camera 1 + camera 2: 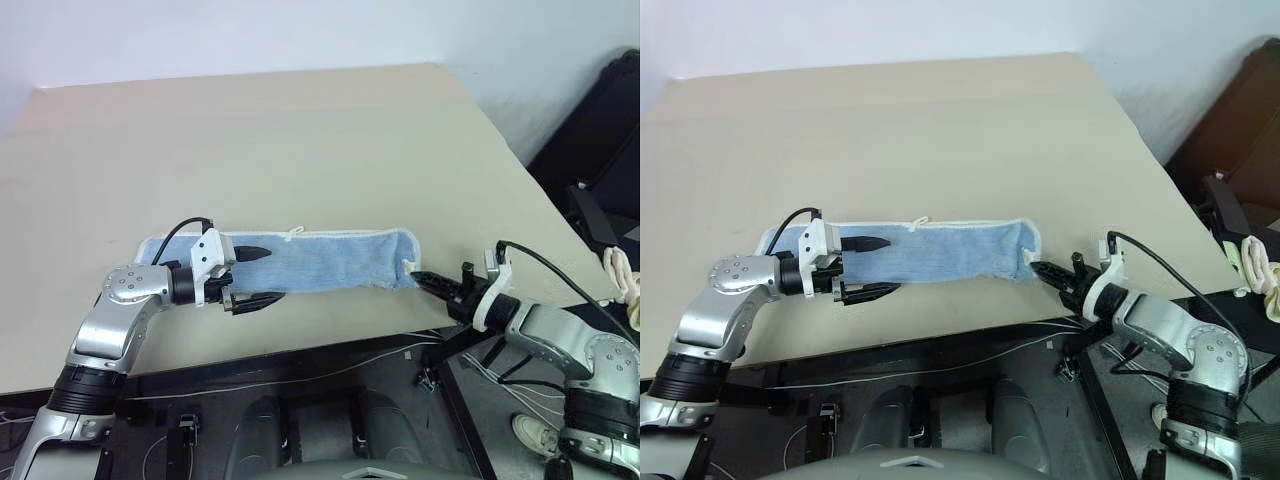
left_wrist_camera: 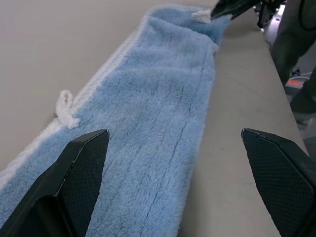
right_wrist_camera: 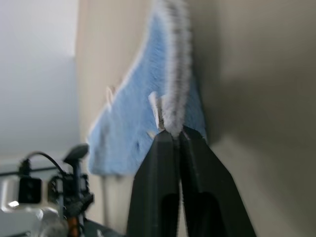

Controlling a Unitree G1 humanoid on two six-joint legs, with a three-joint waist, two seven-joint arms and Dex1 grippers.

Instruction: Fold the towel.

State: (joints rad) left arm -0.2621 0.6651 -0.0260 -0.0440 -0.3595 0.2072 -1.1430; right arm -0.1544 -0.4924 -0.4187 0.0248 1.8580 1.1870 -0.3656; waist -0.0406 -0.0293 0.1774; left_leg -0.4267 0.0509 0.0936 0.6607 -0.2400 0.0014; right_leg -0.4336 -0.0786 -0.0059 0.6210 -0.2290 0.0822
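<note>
A light blue towel (image 1: 320, 262) lies as a long narrow strip near the front edge of the beige table (image 1: 300, 130), with white trim and a small white loop (image 1: 294, 233) on its far side. My left gripper (image 1: 268, 274) hovers open over the towel's left part, one finger (image 2: 79, 168) above the cloth and the other past its near edge. My right gripper (image 1: 418, 275) is shut on the towel's right end, pinching the white-edged corner (image 3: 170, 106) between its fingertips.
The table's front edge runs just below the towel. Cables hang under it (image 1: 330, 365). Black equipment (image 1: 600, 150) and a white cloth bundle (image 1: 622, 272) stand off the table to the right.
</note>
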